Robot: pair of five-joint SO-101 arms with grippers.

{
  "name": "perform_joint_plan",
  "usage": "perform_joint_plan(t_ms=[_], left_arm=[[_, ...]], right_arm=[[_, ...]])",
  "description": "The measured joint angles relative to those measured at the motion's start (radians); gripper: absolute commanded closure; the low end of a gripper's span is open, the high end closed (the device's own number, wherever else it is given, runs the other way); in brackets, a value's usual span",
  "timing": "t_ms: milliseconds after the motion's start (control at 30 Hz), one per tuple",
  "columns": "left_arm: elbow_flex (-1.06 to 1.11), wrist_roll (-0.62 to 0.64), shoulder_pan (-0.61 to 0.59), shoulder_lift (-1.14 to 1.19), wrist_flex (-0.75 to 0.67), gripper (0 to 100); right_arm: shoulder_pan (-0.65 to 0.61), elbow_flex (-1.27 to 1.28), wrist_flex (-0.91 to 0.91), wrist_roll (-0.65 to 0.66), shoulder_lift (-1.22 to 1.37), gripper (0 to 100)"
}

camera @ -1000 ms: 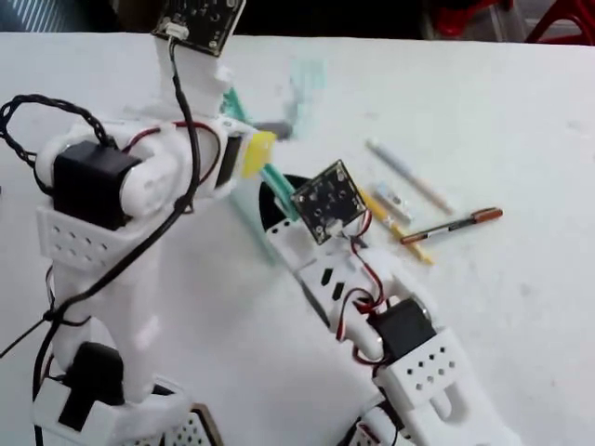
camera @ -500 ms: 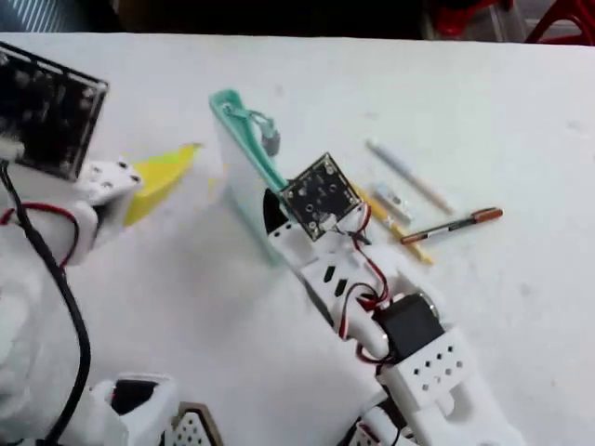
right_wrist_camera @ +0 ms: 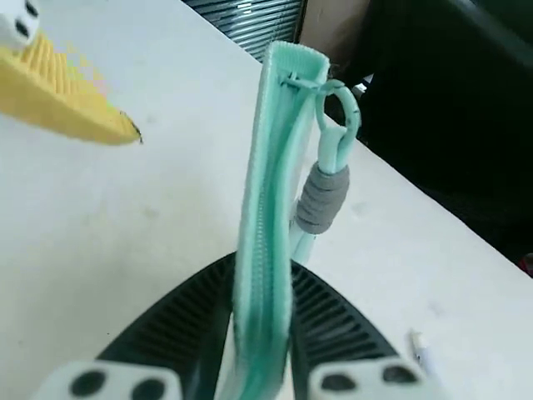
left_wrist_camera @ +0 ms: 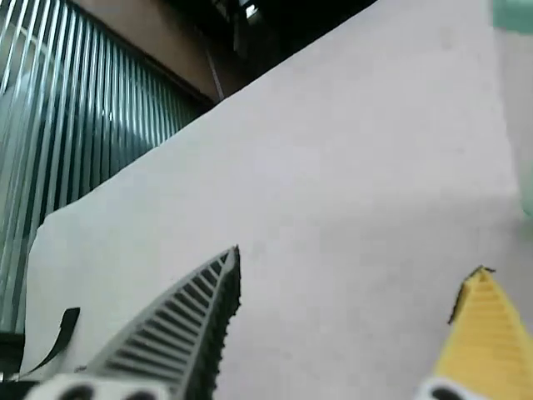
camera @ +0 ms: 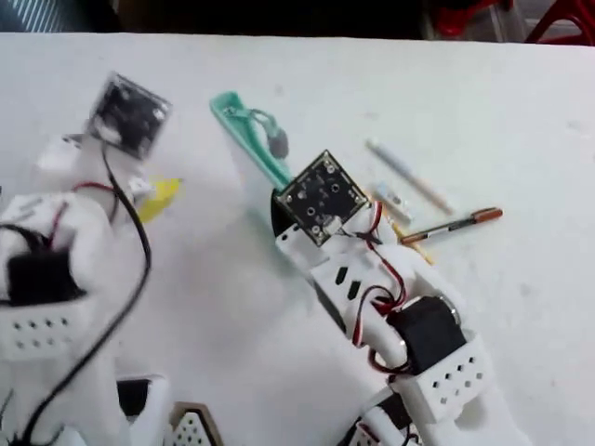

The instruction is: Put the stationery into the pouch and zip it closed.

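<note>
A teal pouch (camera: pixel 244 139) stands on edge on the white table, its zipper line (right_wrist_camera: pixel 265 208) facing up. The ring pull with a grey tab (right_wrist_camera: pixel 322 198) hangs at its far end (camera: pixel 276 142). My right gripper (right_wrist_camera: pixel 260 279) is shut on the pouch's near end, one black finger (right_wrist_camera: pixel 187 321) on each side. In the high view it sits under the camera board (camera: pixel 275 212). My left gripper (left_wrist_camera: pixel 356 261) is open and holds nothing, over bare table left of the pouch; its yellow finger (camera: pixel 161 195) points toward the pouch. Stationery lies right of the pouch: a grey pen (camera: pixel 409 176), a brown-tipped pen (camera: pixel 453 225) and a yellow pencil (camera: pixel 402 229).
A small white piece (camera: pixel 391 201) lies among the pens. The left arm's yellow finger (right_wrist_camera: pixel 71 104) shows in the right wrist view, apart from the pouch. Bare table (camera: pixel 521 111) stretches to the far right. Dark room and a slatted wall (left_wrist_camera: pixel 58 125) lie beyond the far edge.
My left gripper has drawn away from the pouch's top, moving left and toward the near side. The right gripper has kept its hold on the pouch, which tilted slightly.
</note>
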Motion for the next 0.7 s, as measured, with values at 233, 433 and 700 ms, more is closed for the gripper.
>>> perform_joint_plan(t_ms=[233, 433, 700], left_arm=[[0.407, 0.028, 0.135, -0.331, -0.146, 60], [0.629, 0.091, 0.206, -0.571, -0.193, 60], [0.778, 0.206, 0.212, -0.993, -0.160, 60]], right_arm=[[-0.003, 0.000, 0.035, 0.060, -0.002, 98.1], [-0.037, 0.000, 0.158, 0.114, -0.063, 98.1], [-0.138, -0.057, 0.339, 0.261, -0.279, 98.1]])
